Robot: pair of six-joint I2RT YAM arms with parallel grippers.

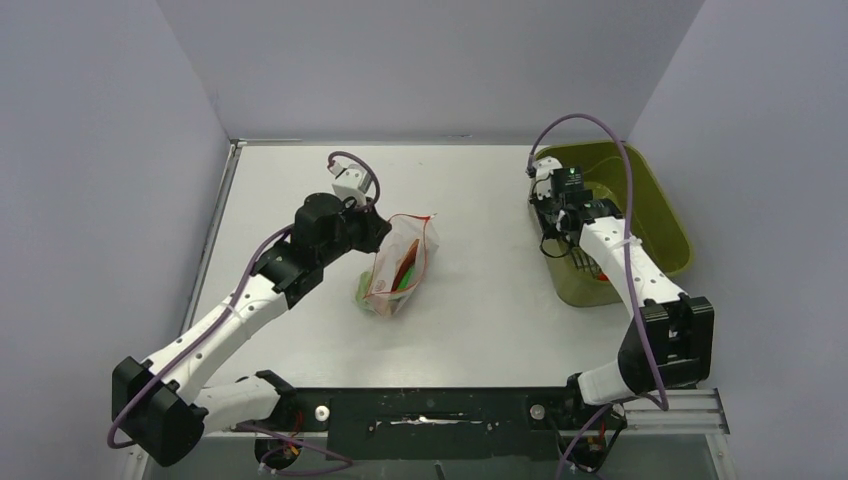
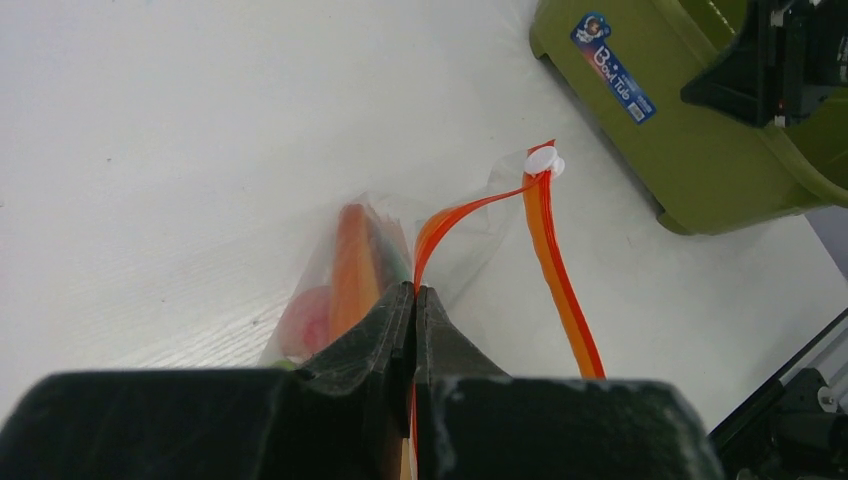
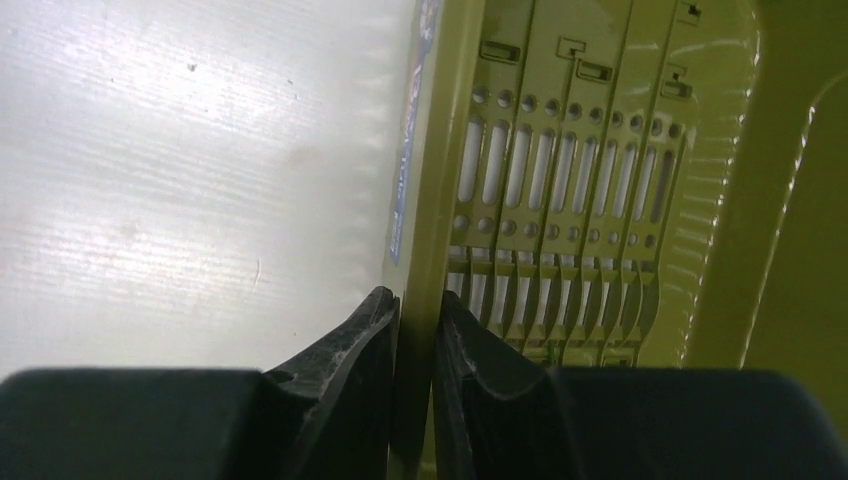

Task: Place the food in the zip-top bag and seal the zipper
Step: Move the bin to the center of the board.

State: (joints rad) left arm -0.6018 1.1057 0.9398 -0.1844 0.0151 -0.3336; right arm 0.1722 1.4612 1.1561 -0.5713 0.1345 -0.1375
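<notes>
The zip-top bag (image 1: 398, 268) stood left of centre on the worktop (image 1: 480, 270), held at its mouth. The left end effector (image 2: 414, 298) was clenched on the zipper (image 2: 556, 262), its two fingers pressed together on the near end of the red-orange strip. From this grip the strip parted into two bands that met again at a white slider (image 2: 543, 160) at the far end, so the mouth stood open. Inside the clear pouch lay the food (image 2: 350, 262): an orange piece beside a pink-red one, with green showing at the lower end in the overhead view. Well apart to the right, the right end effector (image 3: 415, 312) grasped the wall of the olive-green tub (image 3: 600, 200), with one finger against the outer face and the other against the inner face.
</notes>
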